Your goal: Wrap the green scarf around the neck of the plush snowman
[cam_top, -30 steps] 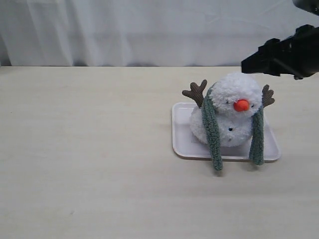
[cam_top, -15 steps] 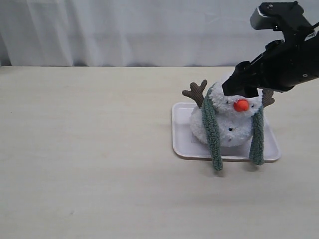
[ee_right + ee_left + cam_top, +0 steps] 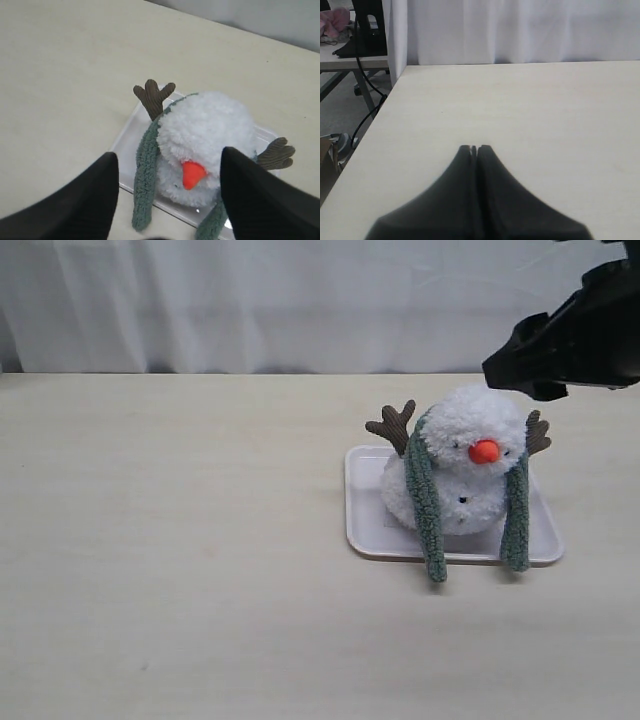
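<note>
The plush snowman (image 3: 460, 475) is a fluffy white two-ball toy. It sits upright on a flat white square tray (image 3: 362, 512), right of centre on the pale table (image 3: 180, 540). It has an orange carrot nose (image 3: 484, 451), small black buttons (image 3: 462, 499) on the lower ball and brown twig arms (image 3: 393, 425) raised on either side.

The green scarf (image 3: 424, 502) is a narrow strip of fuzzy sage-green fabric. It passes behind the neck, and both ends hang down the front, one at each side of the body. The ends are uncrossed and well apart. Both tips reach the tray's front rim.
</note>
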Tool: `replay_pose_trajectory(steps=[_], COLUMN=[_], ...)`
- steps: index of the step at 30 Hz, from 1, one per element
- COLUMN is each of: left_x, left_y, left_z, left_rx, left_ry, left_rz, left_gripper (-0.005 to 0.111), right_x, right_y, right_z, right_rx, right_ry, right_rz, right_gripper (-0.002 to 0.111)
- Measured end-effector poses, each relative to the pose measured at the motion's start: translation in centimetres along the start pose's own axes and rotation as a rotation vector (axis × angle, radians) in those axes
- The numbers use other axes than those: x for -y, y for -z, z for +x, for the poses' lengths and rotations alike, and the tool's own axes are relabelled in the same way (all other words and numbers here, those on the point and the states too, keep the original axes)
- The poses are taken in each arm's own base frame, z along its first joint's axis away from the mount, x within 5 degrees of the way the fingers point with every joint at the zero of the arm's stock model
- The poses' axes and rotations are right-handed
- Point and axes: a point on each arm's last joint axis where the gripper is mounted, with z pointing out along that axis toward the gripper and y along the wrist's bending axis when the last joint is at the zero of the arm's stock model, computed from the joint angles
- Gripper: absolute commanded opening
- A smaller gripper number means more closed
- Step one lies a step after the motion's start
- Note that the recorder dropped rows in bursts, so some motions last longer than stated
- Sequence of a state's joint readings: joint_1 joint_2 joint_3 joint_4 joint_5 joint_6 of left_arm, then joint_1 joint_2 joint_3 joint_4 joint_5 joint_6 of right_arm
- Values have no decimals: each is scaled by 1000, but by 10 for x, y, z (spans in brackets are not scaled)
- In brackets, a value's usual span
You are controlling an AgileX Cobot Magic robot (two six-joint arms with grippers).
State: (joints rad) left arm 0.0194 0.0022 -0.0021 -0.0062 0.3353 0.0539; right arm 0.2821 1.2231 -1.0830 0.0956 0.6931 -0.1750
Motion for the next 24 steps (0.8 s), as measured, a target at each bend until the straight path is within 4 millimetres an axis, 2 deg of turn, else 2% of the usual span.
replay_pose_trajectory(steps=[4, 8, 10, 14, 21, 24], left_x=[0, 0, 0, 0, 0, 0], left_y=[0, 0, 0, 0, 0, 0], left_z=[0, 0, 0, 0, 0, 0], left_rx=[0, 0, 0, 0, 0, 0], left_ry=[0, 0, 0, 0, 0, 0], left_rz=[0, 0, 0, 0, 0, 0], left_gripper=[0, 0, 0, 0, 0, 0], right_x=[2, 15, 21, 20, 12, 9], right_y=[16, 9, 2, -17, -57, -75], right_z=[5, 27, 40, 68, 113, 131], right_rx=[-29, -163, -217, -272, -164, -128], right_ry=[30, -39, -64, -81, -95, -101], right_rz=[32, 145, 186, 181, 123, 106], right_gripper=[54, 54, 54, 54, 55, 62])
